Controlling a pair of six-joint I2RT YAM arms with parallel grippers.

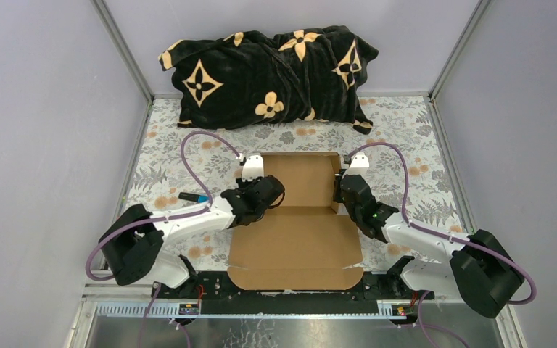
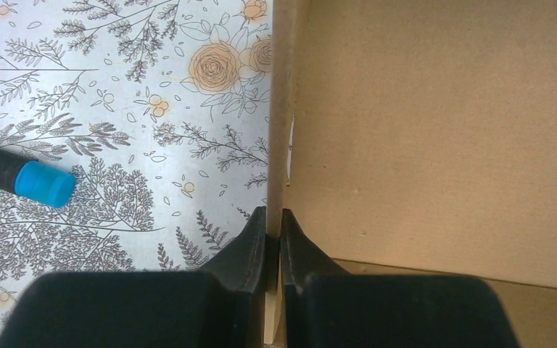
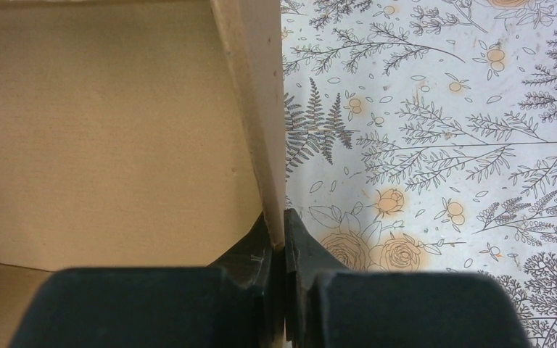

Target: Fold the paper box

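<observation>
Two wrist views: paper box [image 2: 435, 130] wall pinched; pillow [image 1: 268, 76] overhead only.

We look down from 6 o'clock, facing 12; both wrist views sit close, sharing the paper box [image 1: 294, 239] with it

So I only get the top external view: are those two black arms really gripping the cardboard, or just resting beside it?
Observer: Gripping. The left wrist camera shows the left tool shut on the raised left wall of the paper box.
Operator: And the other arm?
Observer: Same there. The right tool is pinching the edge of the raised right wall.
Operator: Is the cardboard damaged anywhere?
Observer: I see only what looks like a small slit along the left wall's fold, just beyond the tool.
</observation>
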